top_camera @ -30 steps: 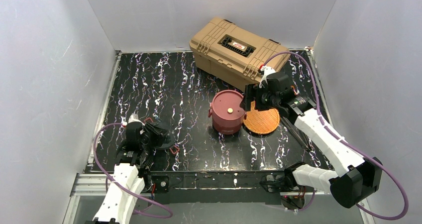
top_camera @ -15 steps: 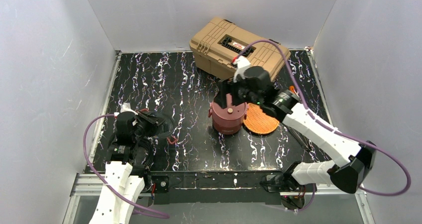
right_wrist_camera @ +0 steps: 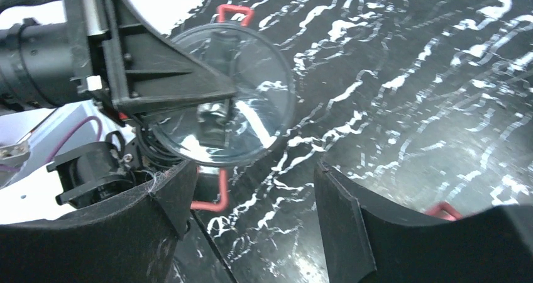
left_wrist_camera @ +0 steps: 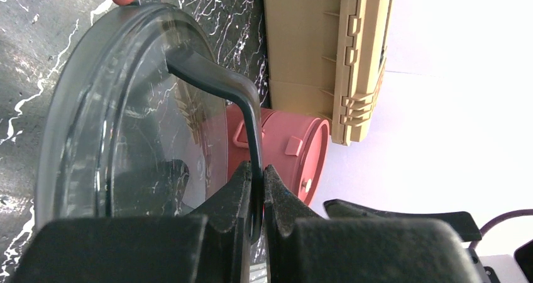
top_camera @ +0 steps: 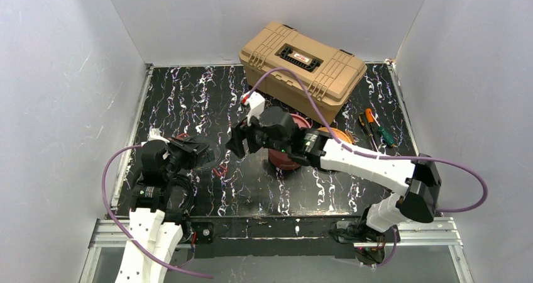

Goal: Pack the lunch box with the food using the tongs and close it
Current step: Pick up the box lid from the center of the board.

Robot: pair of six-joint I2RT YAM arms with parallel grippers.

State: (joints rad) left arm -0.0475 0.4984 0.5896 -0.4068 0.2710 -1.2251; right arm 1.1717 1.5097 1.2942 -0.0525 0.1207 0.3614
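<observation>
Left gripper (left_wrist_camera: pixel 256 177) pinches the dark curved handle (left_wrist_camera: pixel 234 89) of a round smoky transparent lid (left_wrist_camera: pixel 119 126), at near left. Right gripper (right_wrist_camera: pixel 254 188), fingers spread and empty, hovers just right of that lid. Round maroon lunch box (top_camera: pixel 285 161) sits mid-table, partly under the right arm, near the tan plastic toolbox (top_camera: pixel 302 60).

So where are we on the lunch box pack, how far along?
Done: can't confirm. The lunch box stands beside the orange plate, mostly behind the right arm; no food in view. In hand: left gripper is shut on the handle of a clear lid; right gripper, open, faces that lid. Left: neither gripper holds tongs, and whether the box is packed or clasped doesn't show.
</observation>
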